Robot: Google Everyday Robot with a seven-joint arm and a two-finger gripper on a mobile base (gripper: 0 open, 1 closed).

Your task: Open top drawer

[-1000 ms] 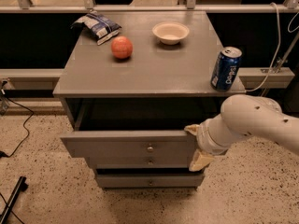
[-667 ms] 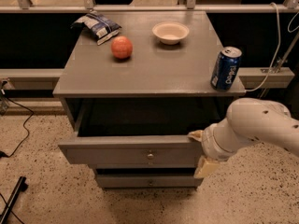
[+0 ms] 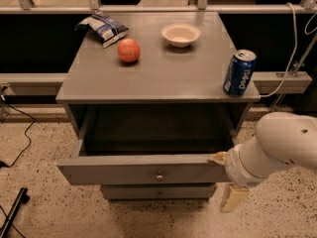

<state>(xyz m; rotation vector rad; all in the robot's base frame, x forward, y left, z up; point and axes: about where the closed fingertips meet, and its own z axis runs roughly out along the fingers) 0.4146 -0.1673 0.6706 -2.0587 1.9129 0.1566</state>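
The top drawer (image 3: 124, 170) is pulled well out of the grey cabinet (image 3: 163, 78), with its dark inside showing and a small round knob (image 3: 159, 176) at the centre of its front. My gripper (image 3: 226, 178) is at the right end of the drawer front. One cream fingertip (image 3: 218, 157) rests at the front's top edge and the other (image 3: 233, 198) hangs below its bottom edge, so the fingers stand apart. My white arm (image 3: 282, 145) comes in from the right.
On the cabinet top lie a crisp bag (image 3: 103, 28), a red apple (image 3: 129, 50), a white bowl (image 3: 181, 34) and a blue can (image 3: 239, 72) near the right edge. A lower drawer front (image 3: 158, 192) shows beneath. Cables lie on the floor at left.
The top drawer has slid further out toward the camera, and my gripper has moved with it at its right end.
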